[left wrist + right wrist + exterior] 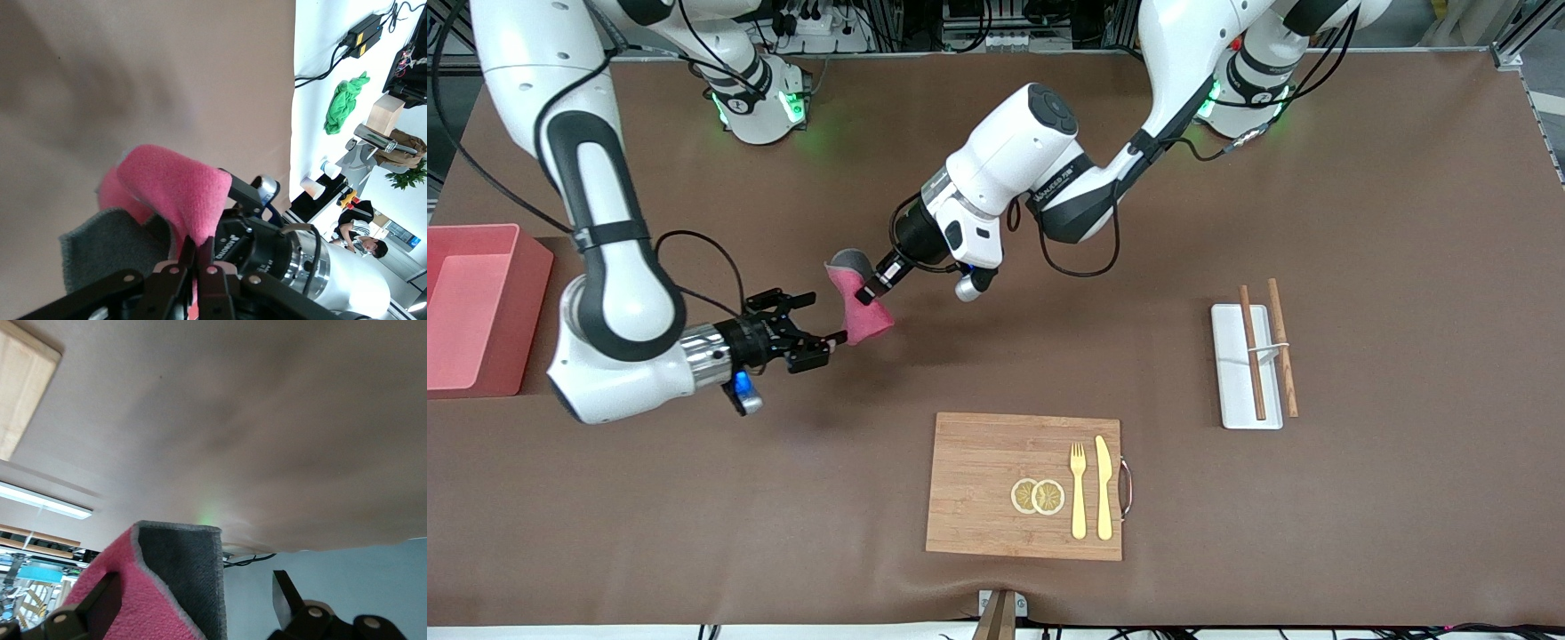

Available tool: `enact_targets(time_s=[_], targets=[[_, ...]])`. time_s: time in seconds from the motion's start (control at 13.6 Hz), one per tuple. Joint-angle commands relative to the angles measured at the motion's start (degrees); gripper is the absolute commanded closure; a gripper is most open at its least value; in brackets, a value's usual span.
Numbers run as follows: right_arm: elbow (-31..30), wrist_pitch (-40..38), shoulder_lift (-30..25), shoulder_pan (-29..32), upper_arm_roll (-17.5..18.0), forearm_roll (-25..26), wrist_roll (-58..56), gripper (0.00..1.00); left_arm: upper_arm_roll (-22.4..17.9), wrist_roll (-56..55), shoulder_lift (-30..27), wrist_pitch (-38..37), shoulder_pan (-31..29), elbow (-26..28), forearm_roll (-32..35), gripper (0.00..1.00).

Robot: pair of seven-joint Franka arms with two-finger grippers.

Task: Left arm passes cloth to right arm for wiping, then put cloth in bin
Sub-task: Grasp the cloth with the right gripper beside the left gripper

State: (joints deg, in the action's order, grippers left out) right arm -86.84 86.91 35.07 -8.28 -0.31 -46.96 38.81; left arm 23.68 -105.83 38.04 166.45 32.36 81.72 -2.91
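Note:
The crimson cloth [864,316] with its dark grey reverse hangs in the air over the brown table, between the two grippers. My left gripper [866,292] is shut on the cloth's upper part; in the left wrist view its fingertips pinch the pink cloth [175,190] at my left gripper [198,257]. My right gripper [823,324] is open, its fingers on either side of the cloth's lower edge. In the right wrist view the cloth [167,587] lies between the spread fingers [101,605] of my right gripper [193,603]. The pink bin [534,311] stands at the right arm's end of the table.
A wooden cutting board [978,484] with two lemon slices [1038,496], a yellow fork [1078,489] and a yellow knife [1104,487] lies nearer the front camera. A white tray [1232,373] with brown chopsticks [1252,356] lies toward the left arm's end.

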Motion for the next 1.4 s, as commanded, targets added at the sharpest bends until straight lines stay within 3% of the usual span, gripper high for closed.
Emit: enact_targets(time_s=[0.0, 0.37, 0.88, 1.33], targets=[[0.26, 0.62, 0.52, -0.78, -0.39, -1.29, 1.09, 0.0, -0.57, 0.19, 0.9, 0.89, 0.86, -1.57, -0.87, 1.0], [0.44, 3.88, 0.52, -0.95, -0.39, -4.27, 1.18, 0.0, -0.57, 0.45, 0.9, 0.89, 0.78, -1.66, -0.87, 1.0], [2.55, 5.98, 0.44, -0.07, -0.48, -4.81, 1.35, 0.0, -0.57, 0.8, 0.81, 0.98, 0.69, -2.53, -0.78, 1.0], [2.46, 11.53, 0.79, -3.05, -0.39, -7.18, 3.63, 0.0, -1.18, 4.41, 2.22, 5.64, 1.13, -2.54, -0.69, 1.0]])
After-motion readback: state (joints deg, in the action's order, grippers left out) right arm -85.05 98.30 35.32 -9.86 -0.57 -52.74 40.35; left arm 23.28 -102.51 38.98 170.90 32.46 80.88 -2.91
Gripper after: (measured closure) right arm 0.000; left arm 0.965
